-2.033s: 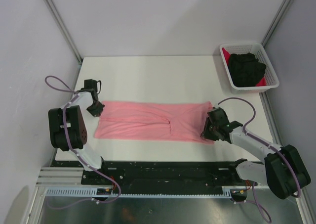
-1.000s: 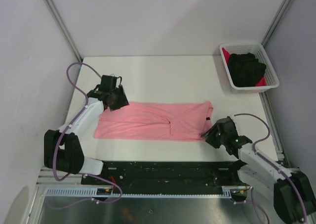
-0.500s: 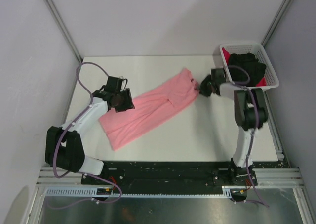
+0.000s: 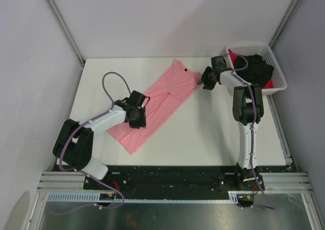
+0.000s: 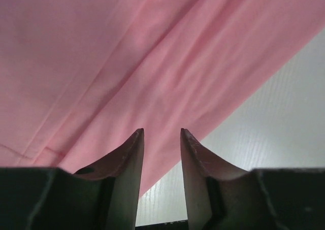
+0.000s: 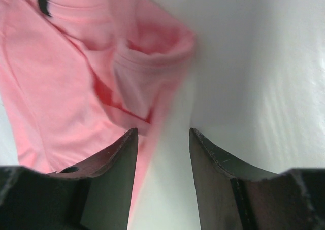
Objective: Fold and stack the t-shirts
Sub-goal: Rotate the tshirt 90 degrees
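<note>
1. white surface [image 4: 218,128] with grey walls on three sides. the pink shirt [image 4: 162,95] lies on it as a long strip that looks folded lengthwise. it slants from near left to far right, with the label [image 4: 186,69] at the far end.
2. left jaws sit low over the strip's near half. the gap between them is narrow, with only cloth beneath and nothing pinched that i can see. i read them as placed to pin or take that end.
3. right jaws are parted at a middling width, just beside the far sleeve [image 6: 152,47]. bare surface shows between them, so they hold nothing. that wrist view is blurred.
4. black shirt [image 4: 254,67] and red shirt [image 4: 232,55] sit in the basket [image 4: 278,88] at the far right corner, well apart from the strip. i take it they are kept there until this one is done.
5. my judgement: the crosswise fold is not yet made, and no stack exists. the slant probably puts one end within each arm's reach. the risk is thin cloth dragging or unfolding when an end is lifted.
</note>
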